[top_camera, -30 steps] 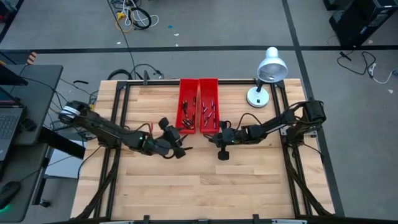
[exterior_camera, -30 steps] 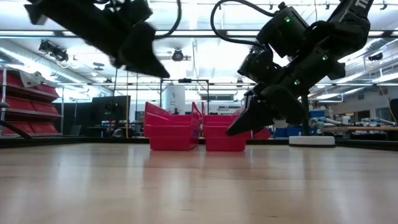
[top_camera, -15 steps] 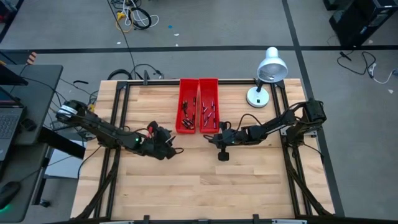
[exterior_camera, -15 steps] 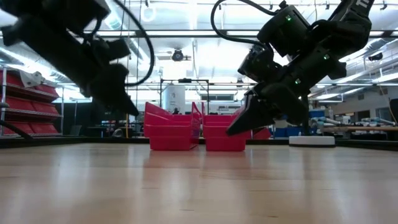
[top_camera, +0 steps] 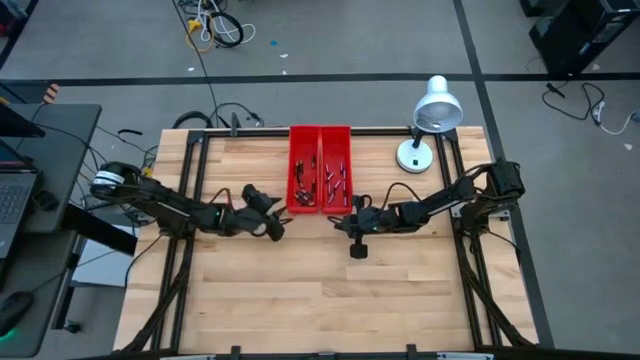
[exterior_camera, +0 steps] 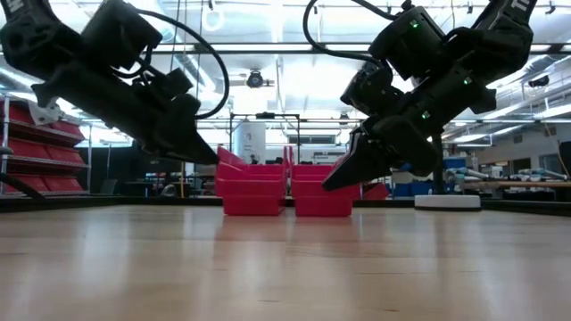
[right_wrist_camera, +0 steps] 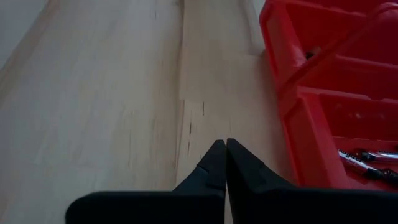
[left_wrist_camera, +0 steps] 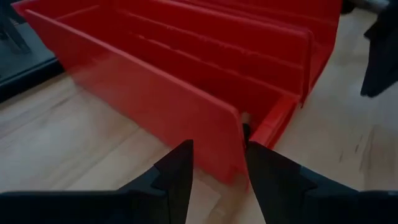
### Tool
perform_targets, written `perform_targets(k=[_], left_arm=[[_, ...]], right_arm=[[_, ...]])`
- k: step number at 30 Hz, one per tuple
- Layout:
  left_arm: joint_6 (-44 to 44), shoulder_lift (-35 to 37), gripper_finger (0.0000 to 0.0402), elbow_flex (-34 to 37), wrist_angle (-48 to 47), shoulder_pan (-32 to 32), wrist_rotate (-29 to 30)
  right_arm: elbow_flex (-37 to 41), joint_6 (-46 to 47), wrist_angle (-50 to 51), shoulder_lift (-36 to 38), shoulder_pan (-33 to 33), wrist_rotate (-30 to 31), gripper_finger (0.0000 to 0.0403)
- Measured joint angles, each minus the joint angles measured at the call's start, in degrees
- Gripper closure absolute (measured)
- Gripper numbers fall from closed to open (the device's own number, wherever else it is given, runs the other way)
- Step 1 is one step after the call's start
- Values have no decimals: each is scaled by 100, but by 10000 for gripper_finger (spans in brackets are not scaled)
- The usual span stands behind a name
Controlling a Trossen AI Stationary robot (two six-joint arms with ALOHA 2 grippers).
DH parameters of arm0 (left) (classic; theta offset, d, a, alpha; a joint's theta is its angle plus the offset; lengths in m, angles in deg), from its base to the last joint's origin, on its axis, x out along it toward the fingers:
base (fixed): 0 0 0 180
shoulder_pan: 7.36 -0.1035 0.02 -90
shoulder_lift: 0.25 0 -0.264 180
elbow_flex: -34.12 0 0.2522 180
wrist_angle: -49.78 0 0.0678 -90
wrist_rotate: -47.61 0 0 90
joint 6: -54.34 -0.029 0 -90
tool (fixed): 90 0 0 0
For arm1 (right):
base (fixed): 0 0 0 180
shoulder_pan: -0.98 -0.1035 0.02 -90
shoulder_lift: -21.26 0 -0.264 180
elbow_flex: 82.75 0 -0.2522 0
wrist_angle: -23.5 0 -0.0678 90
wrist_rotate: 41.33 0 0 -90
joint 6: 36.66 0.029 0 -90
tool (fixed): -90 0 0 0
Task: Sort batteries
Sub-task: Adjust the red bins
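Observation:
Two red bins stand side by side at the table's far middle, the left bin (top_camera: 294,150) and the right bin (top_camera: 349,160). Small silvery, dark-banded batteries lie inside both (top_camera: 300,186) (top_camera: 336,180); some show in the right wrist view (right_wrist_camera: 365,158). My left gripper (top_camera: 278,214) is open at the left bin's near-left corner and straddles its side wall (left_wrist_camera: 155,102). My right gripper (top_camera: 338,222) is shut and hangs above the wood just in front of the right bin's (right_wrist_camera: 298,124) near end. My left gripper (left_wrist_camera: 219,149) has the left bin's left side wall, at its near end (left_wrist_camera: 236,124), between its open fingers, one finger inside the bin and one outside. It comes slanting down from the near-left. The bin rests on the table. I cannot tell whether the fingers press the wall.
A white desk lamp (top_camera: 430,115) stands at the far right corner, its base (exterior_camera: 448,201) on the table. Black frame rails run along the table's left and right edges. The near half of the wooden top (top_camera: 320,300) is bare.
My left gripper has come down and swung toward the far edge, onto the left bin's near-left corner. The left bin's near end has shifted slightly toward the right bin.

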Motion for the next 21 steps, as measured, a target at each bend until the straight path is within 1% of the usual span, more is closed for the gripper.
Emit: perform_targets(k=[5,9,21], left_arm=[[-99,0,239,26,139,-170,-93],[-110,0,239,26,145,-212,-92],[-117,0,239,26,215,-225,-106]], right_arm=[[0,-45,0,0,58,47,403],[0,-182,-11,0,235,444,403],[0,-452,-244,0,703,450,403]])
